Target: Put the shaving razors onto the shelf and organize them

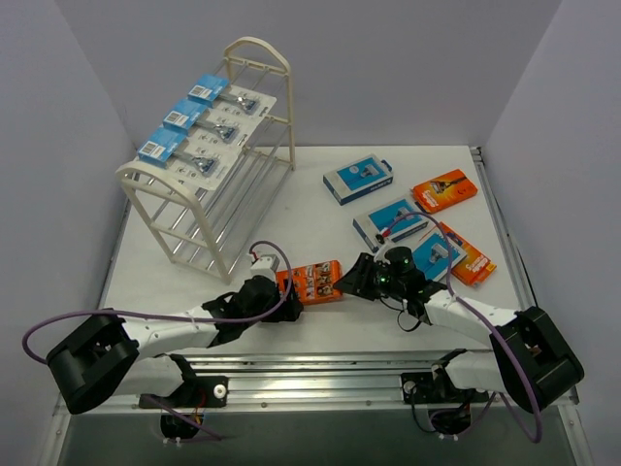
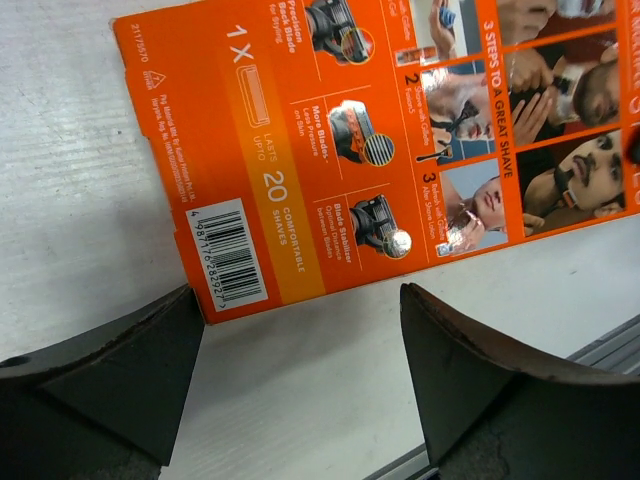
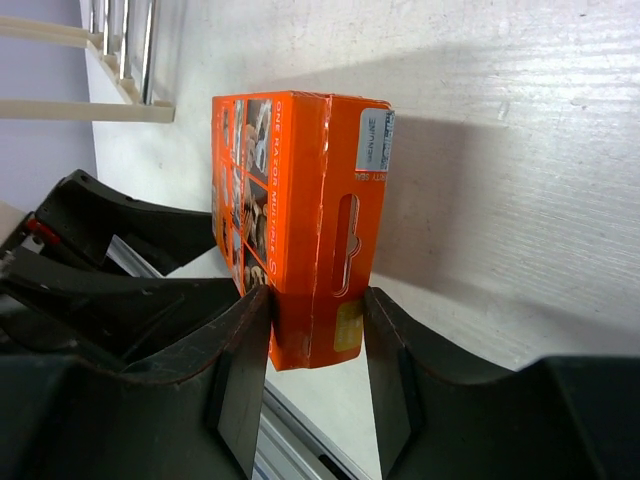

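Your right hand (image 3: 312,322) pinches one end of the orange box (image 1: 312,281), which is held off the surface (image 1: 320,223). Your left hand (image 2: 300,300) is spread at the other end. Grip firmly, lift straight up, then carry it to the shelf (image 1: 184,228).

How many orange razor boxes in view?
3: one orange box in the right gripper, front centre; one rear right; one near the right edge. More may be hidden.

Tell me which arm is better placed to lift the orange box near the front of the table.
Right. The right gripper straddles the end of the orange box, fingers close against both sides. The left gripper is open with the box lying beyond its fingertips.
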Action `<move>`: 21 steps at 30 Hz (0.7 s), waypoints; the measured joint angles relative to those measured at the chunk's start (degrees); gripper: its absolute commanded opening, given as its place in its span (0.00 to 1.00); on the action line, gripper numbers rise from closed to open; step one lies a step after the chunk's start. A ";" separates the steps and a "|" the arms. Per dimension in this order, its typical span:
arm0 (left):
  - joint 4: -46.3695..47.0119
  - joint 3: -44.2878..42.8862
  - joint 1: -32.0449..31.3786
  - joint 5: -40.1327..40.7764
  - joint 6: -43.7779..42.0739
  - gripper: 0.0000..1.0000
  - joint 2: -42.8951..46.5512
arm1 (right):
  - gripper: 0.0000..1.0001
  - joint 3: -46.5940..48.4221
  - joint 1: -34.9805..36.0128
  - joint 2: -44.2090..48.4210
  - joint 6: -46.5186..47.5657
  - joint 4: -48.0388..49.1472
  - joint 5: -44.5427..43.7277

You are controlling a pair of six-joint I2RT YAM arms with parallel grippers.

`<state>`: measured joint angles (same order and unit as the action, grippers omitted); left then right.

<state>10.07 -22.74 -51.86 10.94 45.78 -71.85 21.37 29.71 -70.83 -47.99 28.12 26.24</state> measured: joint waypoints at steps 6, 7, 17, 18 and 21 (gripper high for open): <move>-4.26 -3.15 -2.19 3.26 -1.99 0.86 -2.12 | 0.00 0.02 0.00 0.13 -0.39 1.44 0.20; -4.11 -3.17 -2.29 3.63 -2.08 0.86 -2.34 | 0.00 0.04 0.00 0.26 -0.55 1.42 0.20; -1.92 -3.13 -2.58 8.02 -3.19 0.86 -4.15 | 0.20 2.12 2.93 1.14 -0.70 1.38 -1.64; -1.92 -3.13 -2.58 8.55 -3.48 0.86 -4.26 | 0.23 2.56 3.52 0.90 -0.63 1.46 -2.32; -1.64 -3.13 -2.56 10.58 -4.44 0.86 -5.01 | 0.40 3.72 5.01 -0.68 -0.50 2.32 -4.39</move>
<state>8.43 -25.87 -54.41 21.52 41.34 -76.86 25.08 34.72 -71.50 -48.49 30.44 21.85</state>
